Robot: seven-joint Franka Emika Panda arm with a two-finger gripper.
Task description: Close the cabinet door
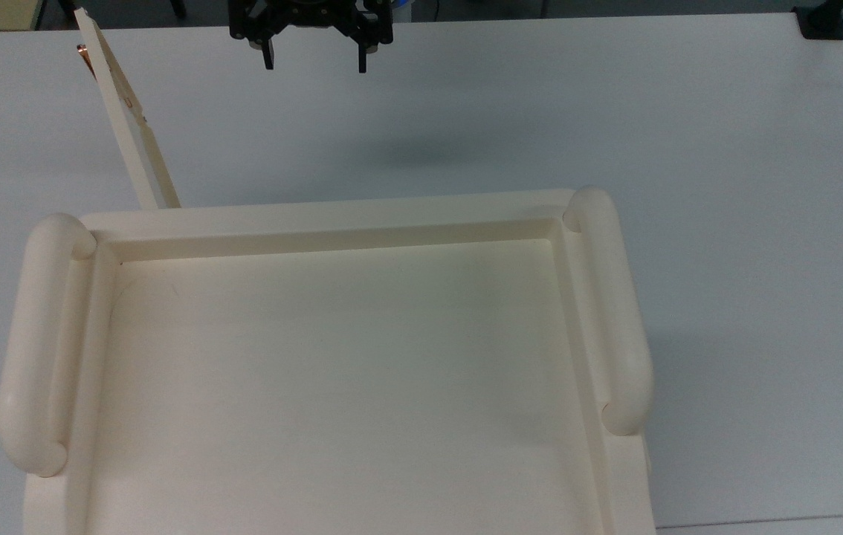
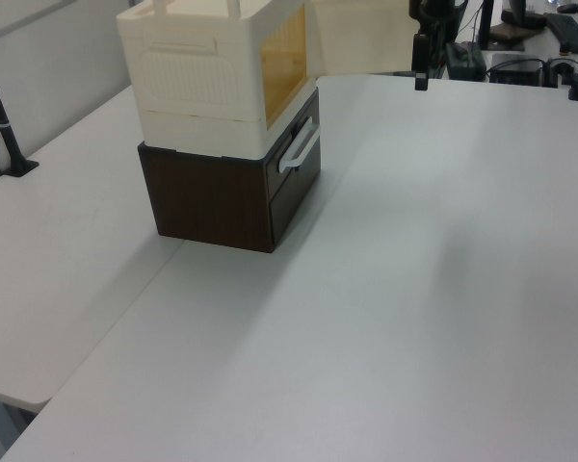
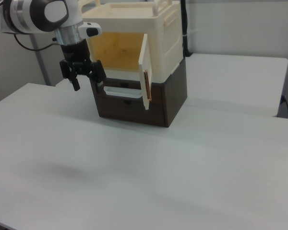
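- Cream plastic is what I see most of from above: the cabinet (image 1: 332,371) sits at the bottom of the top view, with its recessed rectangular top and a fat rounded bar (image 1: 35,349) along each side.
- I find the cabinet door (image 1: 124,111) swung wide open. In the top view it shows edge-on as a thin strip running from the cabinet's upper-left corner up toward the top view's left, with its small copper handle (image 1: 83,56) near the far end.
- In the right view the door (image 3: 146,64) stands out from the front of the cabinet (image 3: 134,36), hinged on the right view's right side of the opening. The copper handle (image 3: 146,86) runs down its free edge, and I can see the yellowish inside of the cabinet.
- The cabinet rests on a dark brown drawer unit (image 3: 134,103) with a white handle (image 3: 117,91). Both stand on the white table (image 3: 182,158).
- My gripper (image 1: 314,61) hangs above the table at the upper edge of the top view, to the right of the door's end and apart from it. Its two black fingers are spread with nothing between them.
- In the right view the gripper (image 3: 84,79) hangs just in front of the cabinet opening, on the right view's left, away from the door.
- In the left view the gripper (image 2: 421,72) is beyond the cabinet (image 2: 212,67), above the table (image 2: 414,269).
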